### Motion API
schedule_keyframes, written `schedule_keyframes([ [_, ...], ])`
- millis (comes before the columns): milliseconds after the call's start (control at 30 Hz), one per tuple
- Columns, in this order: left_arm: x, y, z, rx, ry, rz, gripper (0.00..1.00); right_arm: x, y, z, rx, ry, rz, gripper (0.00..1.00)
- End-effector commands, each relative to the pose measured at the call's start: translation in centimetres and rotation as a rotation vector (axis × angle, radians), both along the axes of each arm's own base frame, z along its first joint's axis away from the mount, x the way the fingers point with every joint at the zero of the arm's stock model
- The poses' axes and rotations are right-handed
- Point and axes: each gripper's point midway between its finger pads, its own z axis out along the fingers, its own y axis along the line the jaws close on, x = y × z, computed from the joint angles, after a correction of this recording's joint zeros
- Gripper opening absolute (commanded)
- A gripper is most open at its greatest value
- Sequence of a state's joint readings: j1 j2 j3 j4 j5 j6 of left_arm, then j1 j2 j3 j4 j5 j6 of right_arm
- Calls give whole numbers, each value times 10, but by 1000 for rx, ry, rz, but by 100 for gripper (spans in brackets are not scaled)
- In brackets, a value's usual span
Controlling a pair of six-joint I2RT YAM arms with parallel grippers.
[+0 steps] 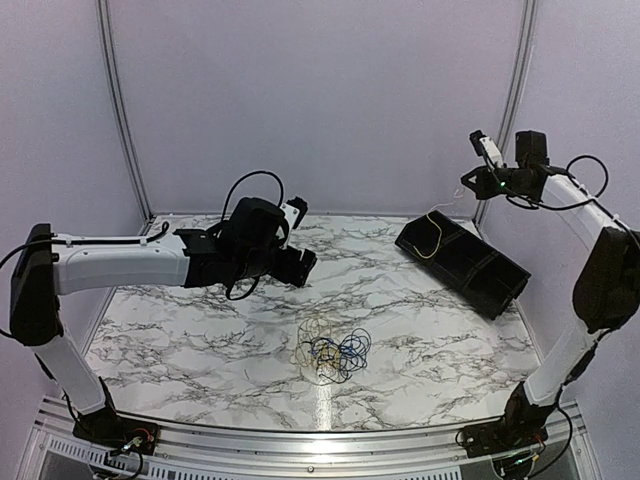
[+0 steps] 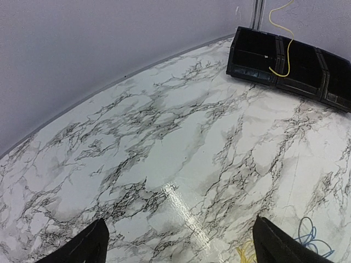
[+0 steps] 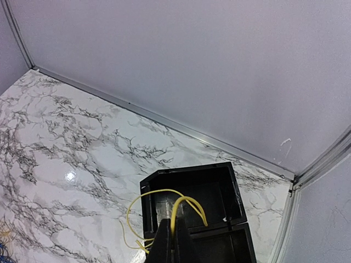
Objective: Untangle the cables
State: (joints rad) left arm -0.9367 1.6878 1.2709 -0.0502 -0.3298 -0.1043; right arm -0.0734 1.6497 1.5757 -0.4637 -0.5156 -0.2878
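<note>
A tangle of yellow, blue and black cables (image 1: 332, 352) lies on the marble table, front centre. Its blue loop (image 2: 310, 236) and a bit of yellow (image 2: 244, 253) show at the bottom of the left wrist view. My left gripper (image 1: 300, 268) (image 2: 178, 233) is open and empty, hovering above the table behind and to the left of the tangle. My right gripper (image 1: 470, 185) (image 3: 173, 238) is shut on a single yellow cable (image 3: 181, 200) and holds it high over the black bin. The cable hangs down (image 1: 432, 238) (image 2: 285, 55) with its end over the bin's left compartment.
A long black bin (image 1: 462, 262) with three compartments stands at the back right of the table; its rim shows in both wrist views (image 2: 258, 71) (image 3: 186, 172). Grey walls close in the back and sides.
</note>
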Motion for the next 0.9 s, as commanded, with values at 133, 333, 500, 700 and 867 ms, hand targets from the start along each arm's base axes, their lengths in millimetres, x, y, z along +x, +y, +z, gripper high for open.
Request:
schedule_keyframes([
  [133,-10,-6,-12,-33,58,-39,95,55,-30,3,-85,-45,-120,0],
  [333,-14,-7,-4,-73,72,-39,95,77,-35,-27,-87,11,-137,0],
  [500,-13,-3,-2,-68,65,-23,95,86,-32,-68,-76,92,-114,0],
  [700,-10,6,2,-48,42,12,95,90,-21,-110,-18,189,-71,0],
  [867,-6,12,-1,-12,21,42,95,96,-11,-130,8,228,-41,0],
])
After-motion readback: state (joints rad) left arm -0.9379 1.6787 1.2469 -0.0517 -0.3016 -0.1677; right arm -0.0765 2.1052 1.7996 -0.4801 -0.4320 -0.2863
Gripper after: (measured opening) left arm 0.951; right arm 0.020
